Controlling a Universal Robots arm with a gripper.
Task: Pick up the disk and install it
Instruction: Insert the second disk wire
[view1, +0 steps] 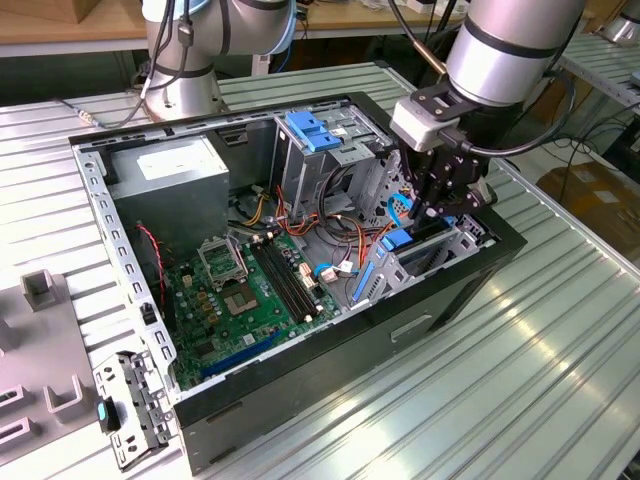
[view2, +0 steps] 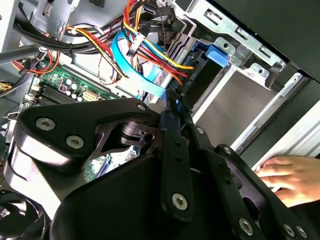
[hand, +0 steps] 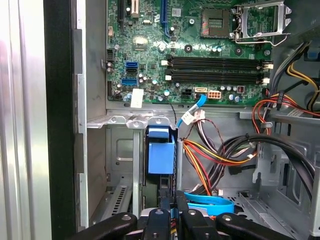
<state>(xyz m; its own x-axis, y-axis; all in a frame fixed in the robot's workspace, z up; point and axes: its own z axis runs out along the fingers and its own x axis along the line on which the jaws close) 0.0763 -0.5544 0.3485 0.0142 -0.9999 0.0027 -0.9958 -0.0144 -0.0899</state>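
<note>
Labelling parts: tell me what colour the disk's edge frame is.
Blue, clearest on the disk in the first wrist view.

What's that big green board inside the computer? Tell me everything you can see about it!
The green board is a flat circuit board lying on the floor of the open computer case. It carries long black slots that look empty, a square silver socket with a metal frame, small blue plugs and many tiny parts. Coloured wires run beside one edge.
</note>
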